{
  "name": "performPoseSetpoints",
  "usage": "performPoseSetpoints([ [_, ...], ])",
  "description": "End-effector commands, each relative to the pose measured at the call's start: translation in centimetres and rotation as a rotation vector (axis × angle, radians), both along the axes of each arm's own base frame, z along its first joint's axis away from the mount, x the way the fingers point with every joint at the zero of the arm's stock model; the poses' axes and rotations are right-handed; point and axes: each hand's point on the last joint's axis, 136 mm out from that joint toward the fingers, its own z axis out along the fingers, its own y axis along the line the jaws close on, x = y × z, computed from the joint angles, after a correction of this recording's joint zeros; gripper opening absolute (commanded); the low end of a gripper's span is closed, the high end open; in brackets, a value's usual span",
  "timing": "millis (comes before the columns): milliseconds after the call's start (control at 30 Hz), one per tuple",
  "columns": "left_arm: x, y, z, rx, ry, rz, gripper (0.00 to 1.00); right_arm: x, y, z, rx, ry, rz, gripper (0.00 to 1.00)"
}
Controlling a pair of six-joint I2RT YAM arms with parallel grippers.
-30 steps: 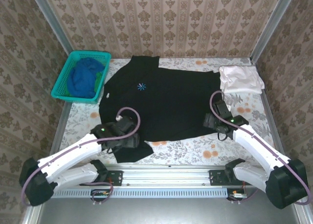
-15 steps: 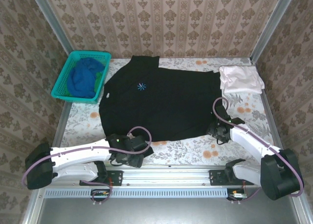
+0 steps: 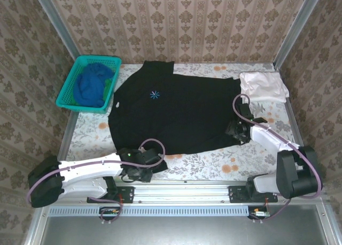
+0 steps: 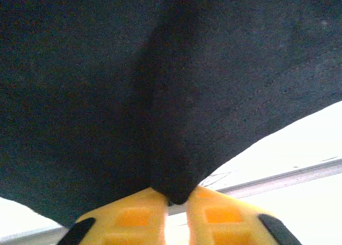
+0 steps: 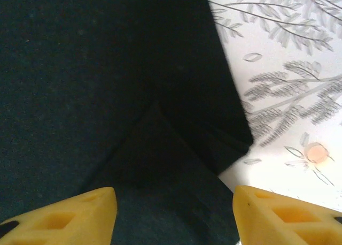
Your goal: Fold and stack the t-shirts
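The large black t-shirt (image 3: 176, 116) lies spread across the middle of the table, its light-blue starburst (image 3: 155, 94) facing up. My left gripper (image 3: 143, 169) (image 4: 176, 201) is at the shirt's near-left corner, its yellow fingers (image 4: 128, 215) shut on a pinched fold of the black cloth (image 4: 171, 148). My right gripper (image 3: 238, 131) (image 5: 173, 199) hovers over the shirt's right edge, jaws open, with black cloth (image 5: 96, 95) beneath them. A pale white-pink t-shirt (image 3: 262, 86) lies folded at the back right. A blue t-shirt (image 3: 91, 84) is bunched in the basket.
The teal mesh basket (image 3: 65, 95) stands at the back left of the table. The floral tablecloth (image 3: 235, 162) shows bare along the near right. Metal rails (image 3: 181, 187) run along the near edge, and wallpapered walls close in all around.
My left gripper has slid toward the near edge and shut on the black shirt's corner. The right gripper narrowed a little and shifted along the shirt's right edge.
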Motion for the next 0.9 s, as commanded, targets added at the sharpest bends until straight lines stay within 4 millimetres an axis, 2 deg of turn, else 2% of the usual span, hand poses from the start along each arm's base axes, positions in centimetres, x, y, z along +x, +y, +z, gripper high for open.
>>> performPoseSetpoints([
  [0,0.4,0.2,0.4,-0.018,-0.018,-0.009,0.1,2.6,0.9,0.9,0.022,-0.068,0.057,0.56],
  [167,0.9,1.3,1.6,-0.013,-0.044,0.012,0.05,3.1,0.8,-0.1,0.002,-0.027,0.074,0.45],
  [267,1.3,2.3,2.3,-0.008,-0.066,0.037,0.04,2.5,0.6,0.2,-0.006,-0.011,0.066,0.25],
  [333,1.7,2.2,2.8,-0.039,-0.086,0.049,0.02,1.6,0.3,0.8,-0.012,0.004,0.054,0.11],
  [400,2.2,2.1,3.3,-0.062,-0.102,0.071,0.0,0.5,0.3,2.4,-0.003,-0.021,0.039,0.0],
  [533,2.8,2.3,3.6,-0.083,-0.121,0.09,0.0,-3.7,0.3,3.2,0.013,0.021,0.007,0.0],
  [600,3.0,2.4,3.7,-0.092,-0.128,0.099,0.0,-5.9,0.5,2.9,0.026,0.048,-0.003,0.0],
  [700,3.4,2.3,3.8,-0.111,-0.137,0.106,0.0,-7.9,0.5,1.8,0.036,0.072,-0.021,0.0],
  [733,3.5,2.2,3.9,-0.119,-0.141,0.108,0.0,-7.9,0.3,1.6,0.031,0.063,-0.03,0.11],
  [767,3.6,2.2,3.8,-0.126,-0.141,0.108,0.0,-7.4,0.0,1.6,0.02,0.046,-0.04,0.27],
  [833,3.7,2.0,3.8,-0.139,-0.133,0.105,0.0,-5.4,-0.2,1.8,0.023,0.001,-0.048,0.36],
  [867,3.7,1.9,3.8,-0.143,-0.13,0.103,0.0,-4.1,-0.2,2.1,0.027,-0.015,-0.044,0.44],
])
